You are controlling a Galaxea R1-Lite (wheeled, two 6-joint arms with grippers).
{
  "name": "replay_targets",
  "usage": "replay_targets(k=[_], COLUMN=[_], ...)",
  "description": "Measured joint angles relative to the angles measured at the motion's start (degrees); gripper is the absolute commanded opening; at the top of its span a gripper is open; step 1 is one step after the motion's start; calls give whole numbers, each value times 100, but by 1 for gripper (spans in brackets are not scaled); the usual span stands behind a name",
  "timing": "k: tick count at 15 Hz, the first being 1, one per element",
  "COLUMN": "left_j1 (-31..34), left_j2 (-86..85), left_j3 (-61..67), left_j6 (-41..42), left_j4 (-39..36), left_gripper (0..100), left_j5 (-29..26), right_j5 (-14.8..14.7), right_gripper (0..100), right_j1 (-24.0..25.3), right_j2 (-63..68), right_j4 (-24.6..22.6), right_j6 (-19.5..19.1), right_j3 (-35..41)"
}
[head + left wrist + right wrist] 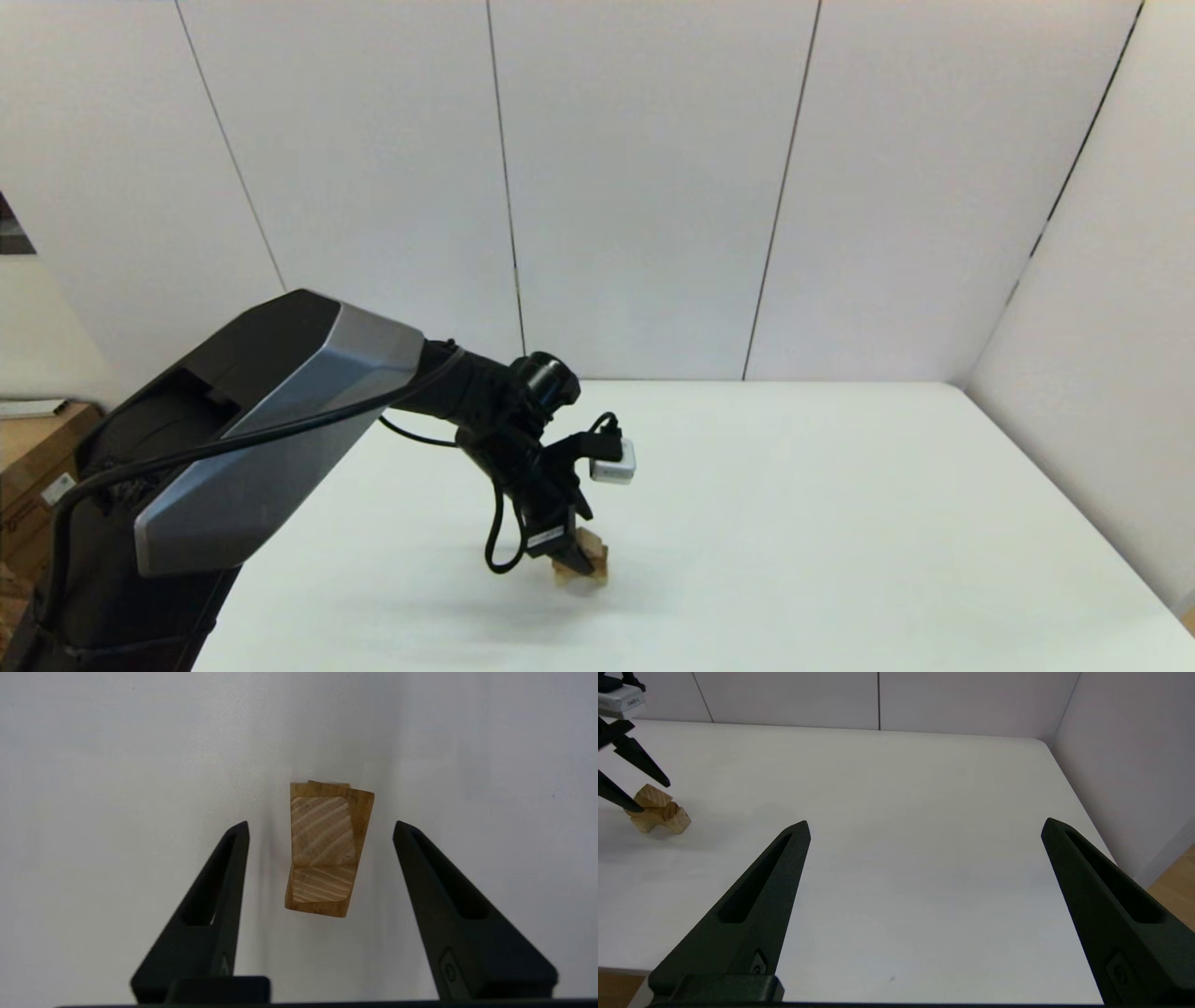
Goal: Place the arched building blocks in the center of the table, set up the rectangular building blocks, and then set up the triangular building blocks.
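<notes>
Where left claw (320, 826) gapes, triangular block (322, 847) between.

The left arm (271, 420) has a large angular shell, matte black with a broad silver-grey panel along its side. A black cable (280, 431) runs along the shell to a narrower black wrist, and another hangs below the wrist in a loop. On the wrist sits a round black knob and a small white box-shaped camera (613, 463) with a black plug. The left hand (320, 828) ends in two long black wedge-shaped fingers (212, 905), each with a slot-like recess. The right hand (927, 828) has the same black tapered fingers.
</notes>
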Motion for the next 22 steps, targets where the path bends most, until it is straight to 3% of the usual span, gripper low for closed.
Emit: replay_targets(k=[10,13,17,22], left_j1=[234,414,502,649], left_j2=[-1353,-2409,-4013,-6595], left_j3=[-223,-221,-99,775], left_j6=[-293,-913,-1842,-2946], left_j4=[235,423,1285,1690], left_gripper=[100,100,100,100], left_j5=[-183,-150,325,536], right_j5=[0,1,1,1], right_gripper=[100,100,100,100], right_j1=[0,0,0,0], right_j2=[0,0,0,0], right_j4=[0,0,0,0], right_j6=[-2,-5,-2,-2], right_j3=[0,0,0,0])
